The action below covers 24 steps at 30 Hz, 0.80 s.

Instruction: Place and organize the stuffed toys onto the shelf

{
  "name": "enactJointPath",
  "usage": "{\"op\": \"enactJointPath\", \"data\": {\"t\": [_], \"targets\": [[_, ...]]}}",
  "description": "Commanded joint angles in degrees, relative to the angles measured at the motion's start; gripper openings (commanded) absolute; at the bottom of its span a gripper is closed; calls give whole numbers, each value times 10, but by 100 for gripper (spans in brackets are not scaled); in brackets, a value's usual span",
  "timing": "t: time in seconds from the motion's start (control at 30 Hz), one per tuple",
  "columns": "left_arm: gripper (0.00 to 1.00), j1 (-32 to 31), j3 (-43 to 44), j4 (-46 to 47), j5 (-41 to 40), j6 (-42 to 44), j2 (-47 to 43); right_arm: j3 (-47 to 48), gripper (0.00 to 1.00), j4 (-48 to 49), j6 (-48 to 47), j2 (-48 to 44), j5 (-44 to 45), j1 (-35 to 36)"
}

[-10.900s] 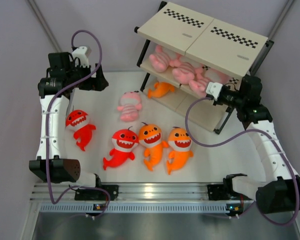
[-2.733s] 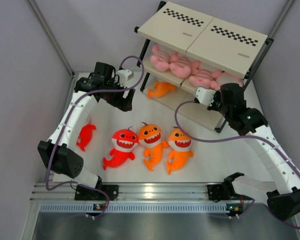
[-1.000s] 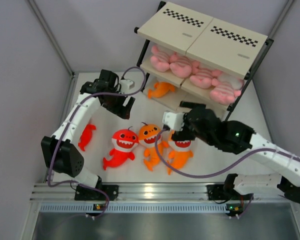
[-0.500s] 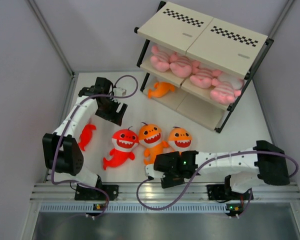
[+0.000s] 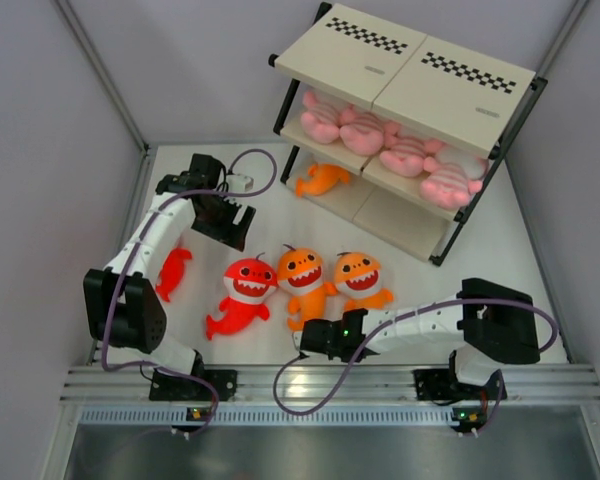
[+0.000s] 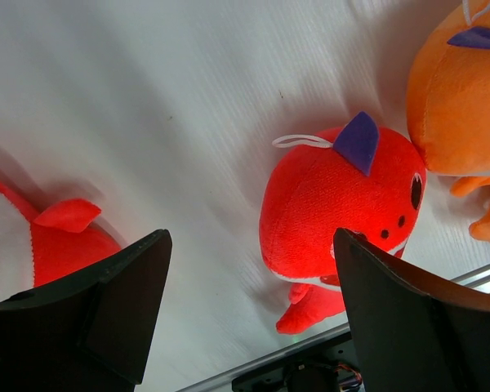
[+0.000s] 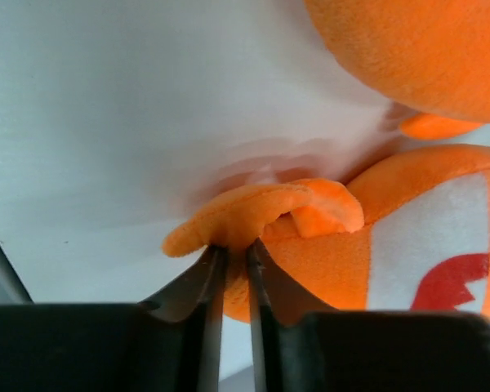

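White tabletop [image 5: 500, 275] from above: a cream three-tier shelf [image 5: 420, 70] holds pink striped plushies [image 5: 380, 145], while a red shark plush [image 5: 246, 284] and two orange shark plushes [image 5: 301, 270] lie before it.

Left wrist: the left gripper [image 6: 249, 241] is spread wide near the red shark plush.

Right wrist: the right gripper [image 7: 235, 255] pinches an orange shark plush [image 7: 425, 269] by its fin [image 7: 261, 214].

No words or numbers can be read anywhere. The shelf [image 5: 410, 85] has small grey marks [image 5: 373, 71] on its top boards, but they are too tiny to make out. Its black-and-white checkered strips [image 5: 367, 36] are only a pattern, not letters.
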Motion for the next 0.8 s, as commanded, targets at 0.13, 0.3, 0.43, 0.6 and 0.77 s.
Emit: {"op": "enactJointPath", "data": {"t": [0.13, 0.3, 0.43, 0.6, 0.77], "targets": [[86, 0, 2, 20, 14, 7, -28, 64, 0, -50, 7, 1, 91, -16], [86, 0, 3, 20, 13, 7, -32, 128, 0, -91, 12, -6, 154, -38], [86, 0, 3, 20, 17, 10, -33, 172, 0, -67, -33, -3, 180, -69], [86, 0, 5, 20, 12, 13, -36, 207, 0, -48, -103, 18, 219, -129], [86, 0, 8, 19, 10, 14, -34, 287, 0, -85, -138, 38, 272, -146]]}}
